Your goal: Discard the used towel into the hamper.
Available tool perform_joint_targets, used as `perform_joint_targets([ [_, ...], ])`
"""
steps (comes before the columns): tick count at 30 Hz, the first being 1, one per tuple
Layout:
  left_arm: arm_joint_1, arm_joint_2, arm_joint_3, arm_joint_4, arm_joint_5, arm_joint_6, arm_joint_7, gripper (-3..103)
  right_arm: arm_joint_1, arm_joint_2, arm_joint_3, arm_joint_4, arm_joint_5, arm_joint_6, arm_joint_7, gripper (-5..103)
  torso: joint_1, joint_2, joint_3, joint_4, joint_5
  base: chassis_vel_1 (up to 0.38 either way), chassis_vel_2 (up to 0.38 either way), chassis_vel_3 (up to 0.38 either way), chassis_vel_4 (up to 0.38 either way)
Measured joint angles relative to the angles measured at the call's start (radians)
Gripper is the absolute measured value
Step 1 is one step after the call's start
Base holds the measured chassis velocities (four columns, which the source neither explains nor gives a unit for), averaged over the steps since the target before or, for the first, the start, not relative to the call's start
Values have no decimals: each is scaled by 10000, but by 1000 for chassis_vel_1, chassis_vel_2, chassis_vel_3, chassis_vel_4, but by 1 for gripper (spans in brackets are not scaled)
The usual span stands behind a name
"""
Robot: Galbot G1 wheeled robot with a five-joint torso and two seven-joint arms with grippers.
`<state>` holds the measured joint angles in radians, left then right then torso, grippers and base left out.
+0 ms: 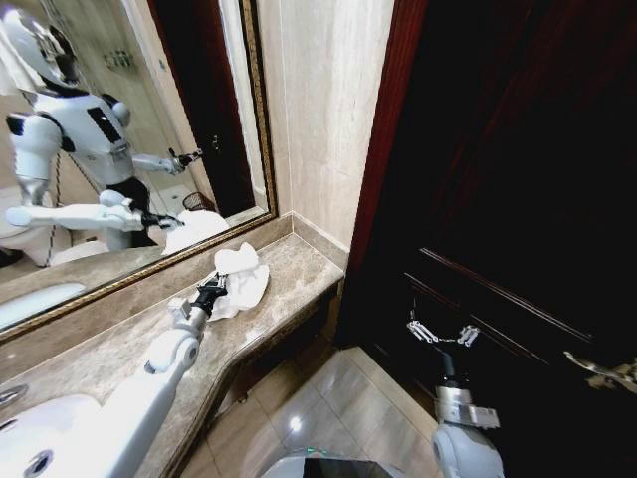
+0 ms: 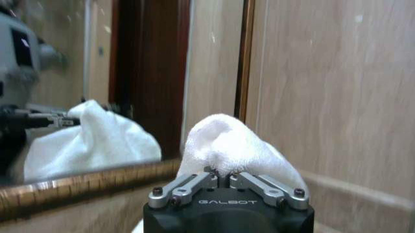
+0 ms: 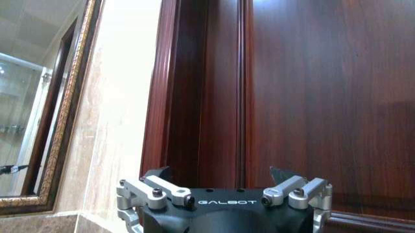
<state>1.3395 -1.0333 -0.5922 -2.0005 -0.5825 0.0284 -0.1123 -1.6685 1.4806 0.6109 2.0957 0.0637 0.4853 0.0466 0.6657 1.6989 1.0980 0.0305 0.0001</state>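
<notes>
- The left gripper (image 1: 211, 292), black-fingered on a white arm, reaches over the counter; in the left wrist view its jaws are drawn together on a pinched fold of the white terry towel (image 2: 227, 145), nothing else between them.
- The right gripper (image 1: 442, 333) hangs idle and well apart, before the dark red-brown wooden door (image 1: 518, 199), its fingers spread wide and holding nothing.
- The crumpled white towel (image 1: 242, 274) lies on the beige-brown marble counter (image 1: 289, 289), close to the counter's far end, near the wall, with the gilt-framed mirror (image 1: 119, 149) behind it.
- By my judgement the towel is light, soft and limp: it will sag and trail from any hold, not slip or break. A raised fold near its middle, such as the one now pinched, seems the best place, so that less cloth dangles.
- A small dark woven basket (image 1: 199, 202) shows in the mirror's reflection; this may be the hamper, though I cannot tell for sure.
</notes>
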Motion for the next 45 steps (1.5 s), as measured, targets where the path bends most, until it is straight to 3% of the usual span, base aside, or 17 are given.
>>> perform_joint_targets([
  [6, 759, -637, -584, -1719, 180, 80, -301, 4, -61, -11, 105, -51, 68, 110, -2, 100, 0, 0, 0, -3, 0, 0, 0, 0, 0],
  [12, 2085, -1621, -1220, -3494, -18, -158, -281, 4, 3, 73, 194, -45, 183, 126, 17, 100, 0, 0, 0, 0, 1, 0, 0, 0, 0],
  [18, 3257, -2377, -1673, -4704, 471, -529, -112, 4, 17, 134, 240, -28, 314, 139, 20, 100, -1, 0, 0, 0, 1, 0, 0, 0, 0],
  [28, 3712, -2594, -2092, -5114, 1011, -904, -105, 4, 92, 116, 314, -10, 496, 139, 38, 100, 1, 0, 1, -1, -1, 0, 0, 0, 0],
  [45, 3894, -2643, -1854, -5029, 1527, -685, -45, 4, -149, 108, 629, 291, 730, 282, 176, 100, 2, 0, 1, -1, 0, -6, -3, -6, -5],
])
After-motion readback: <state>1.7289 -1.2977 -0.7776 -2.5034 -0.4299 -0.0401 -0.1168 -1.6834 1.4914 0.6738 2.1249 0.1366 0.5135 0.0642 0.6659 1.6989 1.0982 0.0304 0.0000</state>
